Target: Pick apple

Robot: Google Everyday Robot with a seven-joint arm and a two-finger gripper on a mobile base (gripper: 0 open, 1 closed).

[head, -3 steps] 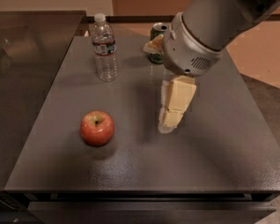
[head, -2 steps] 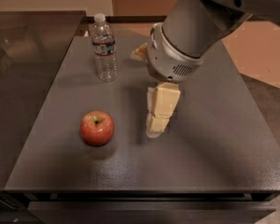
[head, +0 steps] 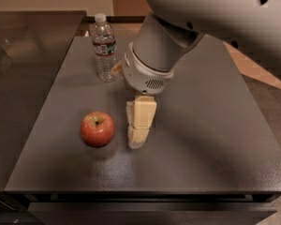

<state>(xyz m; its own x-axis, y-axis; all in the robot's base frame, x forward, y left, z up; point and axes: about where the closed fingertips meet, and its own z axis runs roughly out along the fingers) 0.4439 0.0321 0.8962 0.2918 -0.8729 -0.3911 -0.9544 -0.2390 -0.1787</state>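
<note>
- You see the apple (head: 98,129) sitting upright on the dark grey table (head: 201,125), in the near-left part of the top. It is red with yellowish patches, and its short dark stem shows in the dimple.
- The apple is free: nothing touches it, and a soft shadow pools on the table around its base.
- The gripper (head: 136,142) hangs just beside the apple, on its right as you look at the view, with a narrow strip of bare table between them.
- The gripper is cream-coloured and points down, tilted slightly toward the apple. Its tip is well above the tabletop and does not touch it.
- You look at the claw edge-on, so you cannot tell whether it is apart or together. It is clamped on nothing that you can see.
- The grey arm (head: 168,55) comes in from the upper right and fills much of the top of the view. Its round wrist sits directly above the gripper.
- A clear water bottle (head: 105,48) with a white cap stands upright toward the far-left of the table, well apart from the apple.
- A small tan sliver (head: 116,68) shows between the bottle and the wrist — too hidden to identify.
</note>
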